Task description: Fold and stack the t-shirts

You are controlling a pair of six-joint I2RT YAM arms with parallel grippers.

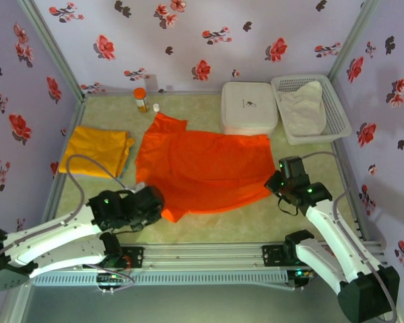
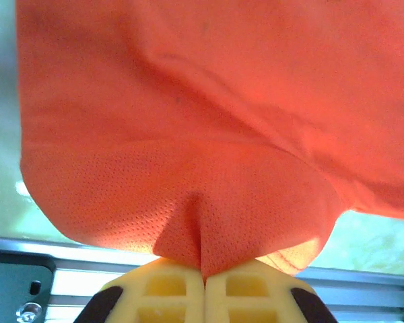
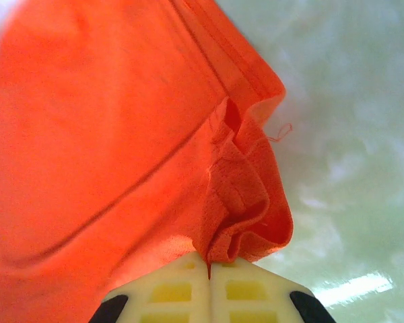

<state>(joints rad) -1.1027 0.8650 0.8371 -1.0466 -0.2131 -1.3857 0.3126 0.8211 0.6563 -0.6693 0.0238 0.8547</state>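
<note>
Top external view: the red tee (image 1: 205,165) lies spread mid-bench, with the left gripper (image 1: 163,210) pinching its near-left corner and the right gripper (image 1: 275,182) pinching its near-right hem (wrist views show both pressed together on cloth). A clean fold likely means lifting both corners level and carrying them far together. The yellow tee (image 1: 97,149) lies apart at left. On the pale green bench (image 1: 256,219), between floral walls, a basket (image 1: 337,114), box (image 1: 249,108) and bottle (image 1: 141,99) stand along the far edge.
</note>
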